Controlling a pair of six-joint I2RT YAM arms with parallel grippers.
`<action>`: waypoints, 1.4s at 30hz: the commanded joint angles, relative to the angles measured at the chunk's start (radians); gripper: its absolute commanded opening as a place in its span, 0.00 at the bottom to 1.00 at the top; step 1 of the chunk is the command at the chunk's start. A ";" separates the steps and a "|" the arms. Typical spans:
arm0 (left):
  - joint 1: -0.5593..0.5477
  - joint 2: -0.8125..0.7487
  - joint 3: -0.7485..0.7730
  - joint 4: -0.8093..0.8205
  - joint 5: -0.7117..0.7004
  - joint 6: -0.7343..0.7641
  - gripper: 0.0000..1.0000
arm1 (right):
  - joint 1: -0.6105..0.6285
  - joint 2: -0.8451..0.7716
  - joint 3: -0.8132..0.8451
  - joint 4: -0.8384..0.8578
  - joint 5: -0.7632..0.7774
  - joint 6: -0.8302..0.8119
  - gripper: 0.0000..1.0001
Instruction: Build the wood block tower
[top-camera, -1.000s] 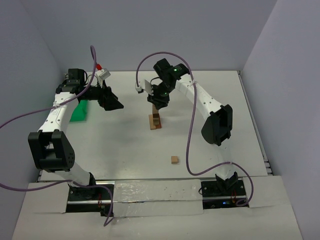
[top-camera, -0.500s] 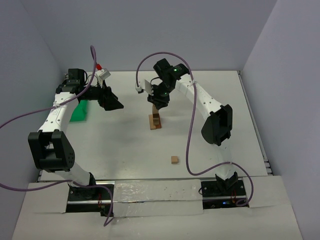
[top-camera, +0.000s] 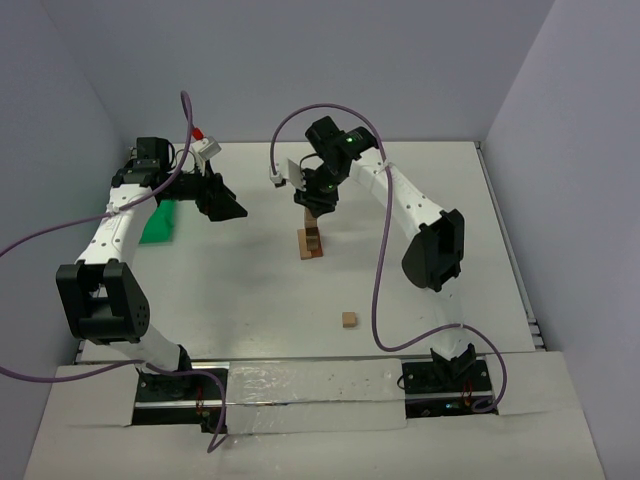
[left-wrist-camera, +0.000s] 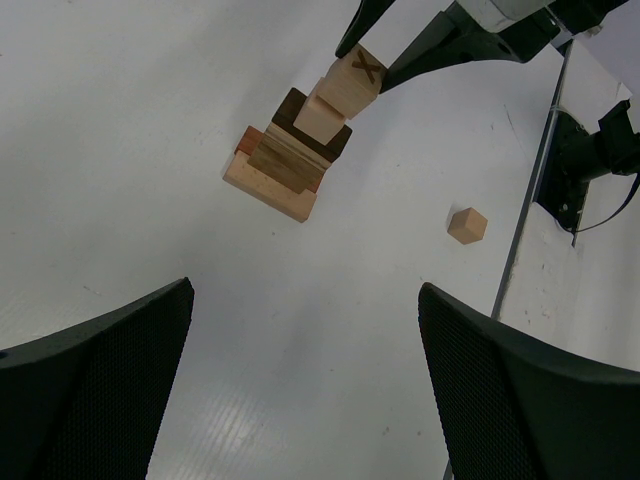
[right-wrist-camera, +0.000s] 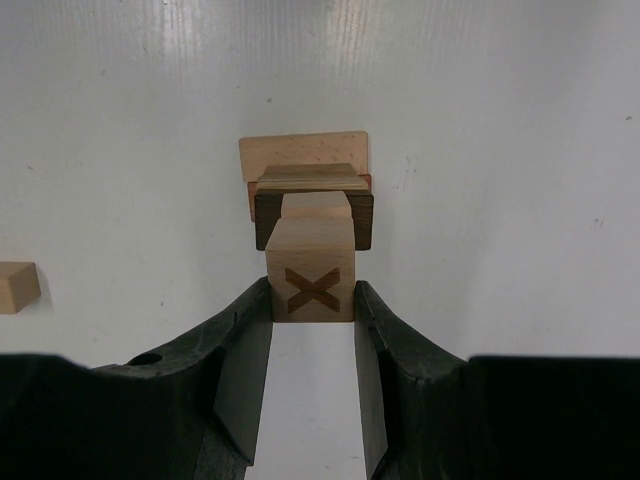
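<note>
The worktop (top-camera: 420, 200) was white and carried every item noted below.

My left tool (left-wrist-camera: 305, 340) hung over the left half of the worktop, toward the far edge. Its jaws were spread wide and held nothing, and it took no part in the step in hand.

My right tool (right-wrist-camera: 312, 300) stood over the middle of the worktop, directly above the tower. Its jaws were drawn in narrow and clamped on two opposite side faces of the X-marked block (right-wrist-camera: 312, 271).

A green tray (top-camera: 158, 222) lay by the left edge, well apart from the work.

The tower (left-wrist-camera: 290, 165) stood near the middle of the worktop. It had a broad pale slab at the bottom, a reddish piece and a dark brown block above, and a small pale cube on top. The tiers sat slightly turned against one another.

The X-marked block was roughly in line with that top cube. I could not tell whether it rested on the cube or hung just above it.

A loose cube (top-camera: 348, 320) lay alone toward the near edge, well apart from the tower.

Finding: the step in hand was setting the X-marked block on as the next tier. The next move called for a slow, straight descent until the block sat square. The jaws would then need to part evenly and lift straight up, so neither dragged the narrow stack. The loose cube appeared to be the piece left to fetch.
</note>
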 joint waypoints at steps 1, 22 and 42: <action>0.002 -0.008 0.038 0.008 0.049 0.014 0.99 | 0.014 0.013 0.050 0.001 0.006 -0.016 0.08; 0.002 -0.001 0.046 0.000 0.046 0.019 0.99 | 0.023 0.014 0.027 0.011 0.032 -0.017 0.19; 0.002 -0.002 0.046 -0.003 0.043 0.020 0.99 | 0.033 0.009 0.007 0.021 0.054 -0.008 0.35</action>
